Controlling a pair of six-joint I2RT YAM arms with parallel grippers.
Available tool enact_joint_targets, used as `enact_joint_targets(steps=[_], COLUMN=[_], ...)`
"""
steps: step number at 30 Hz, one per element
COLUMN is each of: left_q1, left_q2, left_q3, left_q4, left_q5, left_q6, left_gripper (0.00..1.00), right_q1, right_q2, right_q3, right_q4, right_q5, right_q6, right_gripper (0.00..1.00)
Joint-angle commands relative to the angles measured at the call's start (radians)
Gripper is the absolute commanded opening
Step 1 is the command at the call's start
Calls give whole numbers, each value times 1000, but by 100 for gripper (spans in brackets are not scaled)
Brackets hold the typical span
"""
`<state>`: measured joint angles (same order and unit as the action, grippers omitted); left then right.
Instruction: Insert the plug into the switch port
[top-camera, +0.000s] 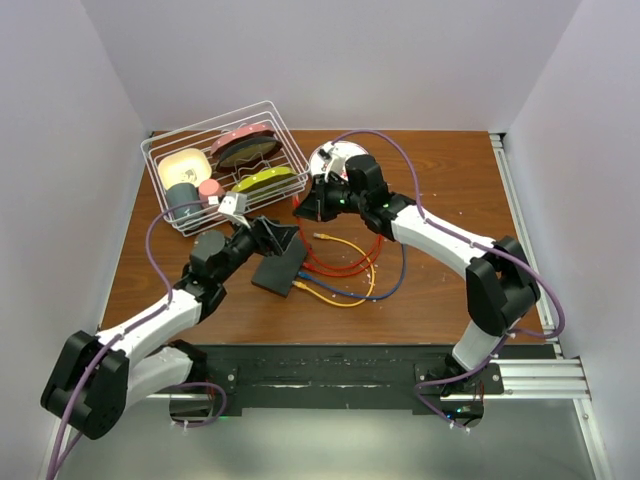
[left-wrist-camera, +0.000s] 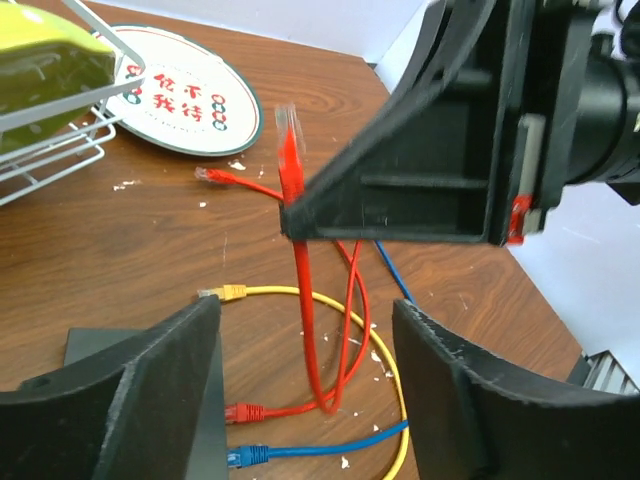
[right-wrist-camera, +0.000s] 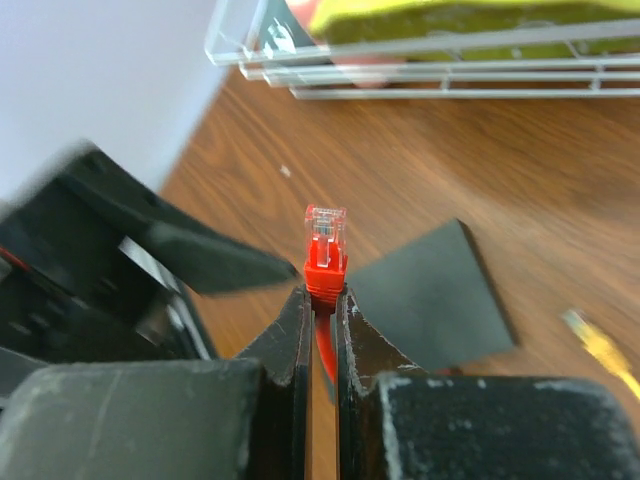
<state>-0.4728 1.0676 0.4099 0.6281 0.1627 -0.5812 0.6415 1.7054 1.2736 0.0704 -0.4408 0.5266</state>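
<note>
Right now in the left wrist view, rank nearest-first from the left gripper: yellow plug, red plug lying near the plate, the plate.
1. Yellow plug, just beyond the left gripper, lower left.
2. Red plug, farther out, left of centre.
3. Patterned plate, behind it, upper left.

Overhead view; wrist close-ups, perhaps sharing red plug (right-wrist-camera: 325, 245)

Soft, even light; right wrist background blurry, perhaps defocus.

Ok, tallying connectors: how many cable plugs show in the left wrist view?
5: a red plug held in the right gripper, a second red plug near the plate, a yellow plug mid-left, a third red plug and a blue plug lowest. More may be hidden.
</note>
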Motion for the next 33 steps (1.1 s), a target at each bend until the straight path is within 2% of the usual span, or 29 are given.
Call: enact_joint_targets(steps=[1,4,7,12,16,24,29,33], left_q1=[77,156,187,189,188,157,126,105], left_q2=[-35,-12,34,130,198,255,293,321], left_q3=[46,33,46,69,78,93,112,116], left_q4=[16,103,140,229,295,344,349,369], left_q5=[78,205,292,385,449,466,451,451], left_q6=[-18,-86,-124,-161,-186,-216,-215,-218], left_gripper=[75,73,71,62,59,57,48,45], right_q1=[0,1,3,3,7,30,41,40], right_q2=[-73,-79,-89,-96,-98,-82,-87,-104], right_q3=[53,61,61,40,29,36,29,23], right_q4=[-182,-269,-343,-388,-379,-363,-350,-336], right_q5=[-36,-38,-59,-98,-121,-147,-148,-134], right_q6=[-243,-347,-425,-488,-485,-471,-462,-455], right_gripper=[0,0,0,0,0,0,0,0])
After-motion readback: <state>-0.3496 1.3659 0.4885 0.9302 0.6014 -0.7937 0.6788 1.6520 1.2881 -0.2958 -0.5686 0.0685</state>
